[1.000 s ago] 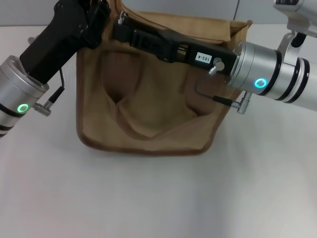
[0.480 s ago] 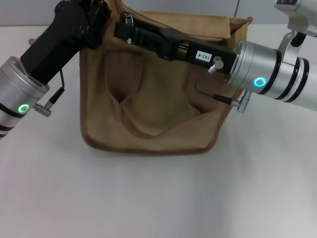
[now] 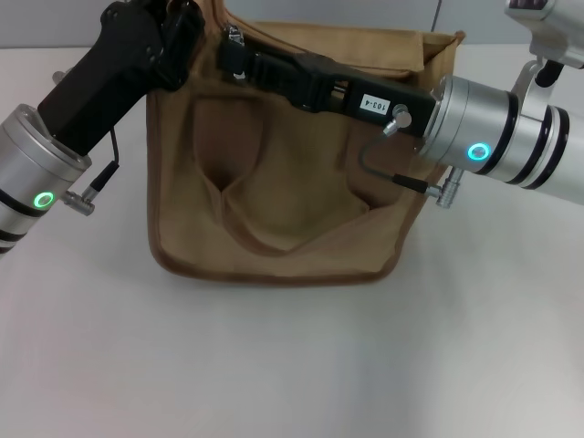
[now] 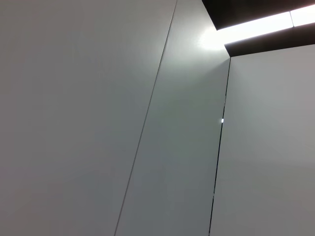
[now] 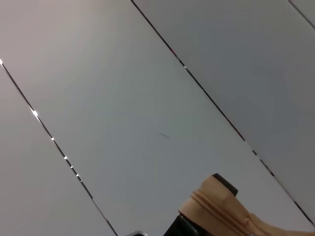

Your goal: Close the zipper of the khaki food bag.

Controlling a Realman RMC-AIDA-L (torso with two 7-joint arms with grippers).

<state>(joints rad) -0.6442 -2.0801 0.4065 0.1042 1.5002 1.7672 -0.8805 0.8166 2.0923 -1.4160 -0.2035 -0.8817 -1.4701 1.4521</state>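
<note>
The khaki food bag [image 3: 283, 201] stands mid-table in the head view, tan with darker brown trim along its lower edge. My left gripper [image 3: 178, 27] is black and sits at the bag's top left corner, closed on the fabric there. From the right, my right gripper [image 3: 234, 47] lies along the bag's top and is closing on the small silver pull of the zipper [image 3: 235, 38], close to the left end. The zipper line itself is hidden under the right arm. A tan strip of the bag [image 5: 221, 209] with zipper stitching shows in the right wrist view.
A white table [image 3: 292, 365] surrounds the bag, with bare surface in front of it. The silver right forearm [image 3: 493, 137] crosses the bag's right corner. Only wall panels and a ceiling light appear in the left wrist view.
The right gripper's tip has slid a little to the right along the bag's top. The bag's left side has shifted slightly right with it. The left arm has stayed put.
</note>
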